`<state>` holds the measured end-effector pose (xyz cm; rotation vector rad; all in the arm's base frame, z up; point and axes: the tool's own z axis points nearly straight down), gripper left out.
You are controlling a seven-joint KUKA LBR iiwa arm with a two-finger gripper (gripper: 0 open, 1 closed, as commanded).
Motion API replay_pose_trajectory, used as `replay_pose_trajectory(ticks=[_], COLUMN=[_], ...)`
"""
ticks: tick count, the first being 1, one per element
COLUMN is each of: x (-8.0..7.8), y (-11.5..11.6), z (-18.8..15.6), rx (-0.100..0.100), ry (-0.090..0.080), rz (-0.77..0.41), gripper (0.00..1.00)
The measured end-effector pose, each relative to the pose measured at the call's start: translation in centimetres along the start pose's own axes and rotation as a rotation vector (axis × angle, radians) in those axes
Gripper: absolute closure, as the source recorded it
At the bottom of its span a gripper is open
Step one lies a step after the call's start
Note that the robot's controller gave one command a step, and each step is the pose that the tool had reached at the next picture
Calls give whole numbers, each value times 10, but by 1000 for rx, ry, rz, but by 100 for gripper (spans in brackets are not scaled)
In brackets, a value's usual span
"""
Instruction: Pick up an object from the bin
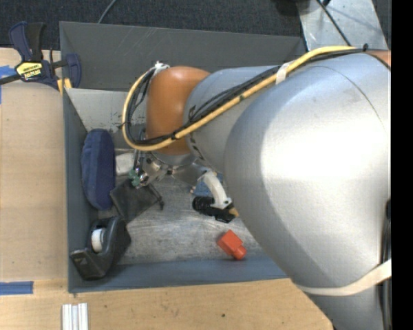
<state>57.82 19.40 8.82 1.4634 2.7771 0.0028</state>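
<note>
**A:** Which thing are you over?

**B:** A black flat piece [132,199]. It lies on the left part of the bin [193,271] floor, about midway between the far wall and the near wall. My claw [143,176] hangs over its far end. I cannot tell whether it touches the piece.

**A:** Is the claw apart or together?

**B:** I cannot tell. My orange wrist cover [171,105] sits right above it and hides most of it.

**A:** What lies closest to the black piece?

**B:** Just to its left is a blue padded pouch [98,167], stretched along the left wall and meeting the piece's edge. A small white thing [124,162] sits between the pouch and my claw. In the near left corner there is a black tape dispenser [100,247] with a white roll in it. Its far end is just beside the black piece.

**A:** And to the right?

**B:** A white-and-black thing [213,199] lies in the middle of the floor, apart from the black piece. Nearer than that and further right, an orange block [231,245] lies close to the near wall, beside my arm. The arm covers the right part of the bin.
</note>
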Motion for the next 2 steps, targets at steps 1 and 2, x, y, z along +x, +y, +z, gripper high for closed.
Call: replay_pose_trajectory(ticks=[1, 2], x=[-2, -3], y=[2, 3], z=[-70, -96], rx=[-5, -1], ry=[-1, 0], rz=[-3, -7], gripper=[100, 100])
